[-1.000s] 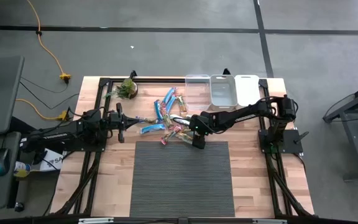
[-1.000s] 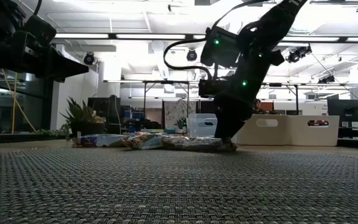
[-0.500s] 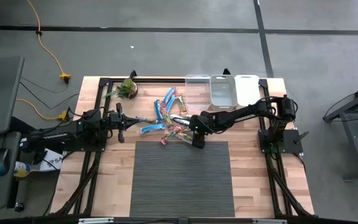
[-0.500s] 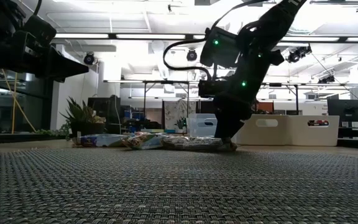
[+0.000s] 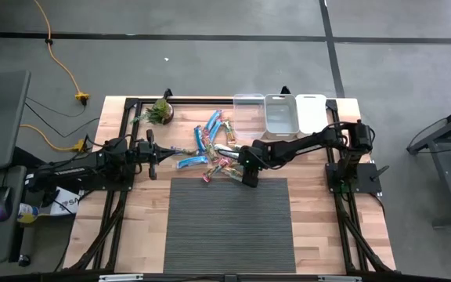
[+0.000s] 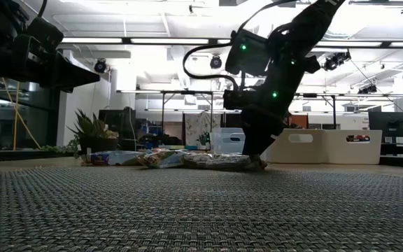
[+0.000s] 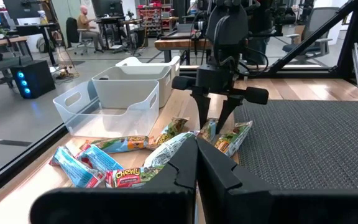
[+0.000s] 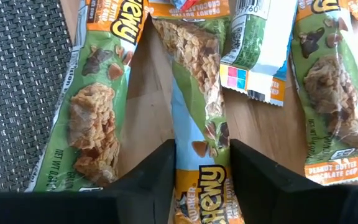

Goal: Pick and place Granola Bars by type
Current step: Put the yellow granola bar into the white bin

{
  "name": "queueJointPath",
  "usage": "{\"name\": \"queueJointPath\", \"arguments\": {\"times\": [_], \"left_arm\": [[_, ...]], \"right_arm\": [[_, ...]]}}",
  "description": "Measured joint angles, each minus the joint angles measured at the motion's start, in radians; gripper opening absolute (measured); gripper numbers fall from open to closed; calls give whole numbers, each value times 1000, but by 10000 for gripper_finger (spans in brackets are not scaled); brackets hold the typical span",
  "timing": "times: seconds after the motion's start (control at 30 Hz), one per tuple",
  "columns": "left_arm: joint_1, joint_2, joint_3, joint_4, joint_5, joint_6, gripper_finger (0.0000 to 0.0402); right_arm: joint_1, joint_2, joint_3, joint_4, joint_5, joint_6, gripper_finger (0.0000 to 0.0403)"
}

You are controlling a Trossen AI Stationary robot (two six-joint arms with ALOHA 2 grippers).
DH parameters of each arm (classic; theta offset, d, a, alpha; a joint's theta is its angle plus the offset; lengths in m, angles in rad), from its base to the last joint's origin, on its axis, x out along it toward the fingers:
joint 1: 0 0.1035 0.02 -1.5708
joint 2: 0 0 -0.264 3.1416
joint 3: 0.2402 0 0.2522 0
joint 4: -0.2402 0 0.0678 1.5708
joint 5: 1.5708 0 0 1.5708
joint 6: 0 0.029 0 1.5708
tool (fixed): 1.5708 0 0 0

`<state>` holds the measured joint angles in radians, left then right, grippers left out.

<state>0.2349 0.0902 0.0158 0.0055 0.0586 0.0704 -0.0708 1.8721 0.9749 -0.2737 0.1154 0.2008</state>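
Three bins (image 5: pixel 280 112) are ranged along the table's (image 5: pixel 319 219) far edge, toward its right corner. About a dozen granola bars (image 5: pixel 214 153) are heaped on the bare wood between that edge and the dark mat (image 5: pixel 229 223), a potted plant (image 5: pixel 160 111) near the far left corner.

Right gripper (image 5: pixel 249 175): lowered at the heap's right end, by the mat's far edge; fingers (image 8: pixel 151 177) part-spread and set astride one green-wrapped chewy bar (image 8: pixel 197 134), apparently not yet clamped.

Left gripper (image 5: pixel 150 155): parked beside the heap's left end, fingers pressed together, nothing held.

Step judged in hand: grasping a single bar. Next required: the pinch finished on that bar alone, its overlapping neighbours left undisturbed, then a lift and carry to a bin.
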Motion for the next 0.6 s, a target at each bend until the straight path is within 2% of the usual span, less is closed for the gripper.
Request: {"name": "queueJointPath", "arguments": {"times": [0.4, 0.6], "left_arm": [[0, 0, 0, 0, 0, 0, 1], [0, 0, 0, 0, 0, 0, 1]], "right_arm": [[5, 0, -1, 10, -8, 5, 84], [6, -21, -3, 19, -8, 6, 77]]}}
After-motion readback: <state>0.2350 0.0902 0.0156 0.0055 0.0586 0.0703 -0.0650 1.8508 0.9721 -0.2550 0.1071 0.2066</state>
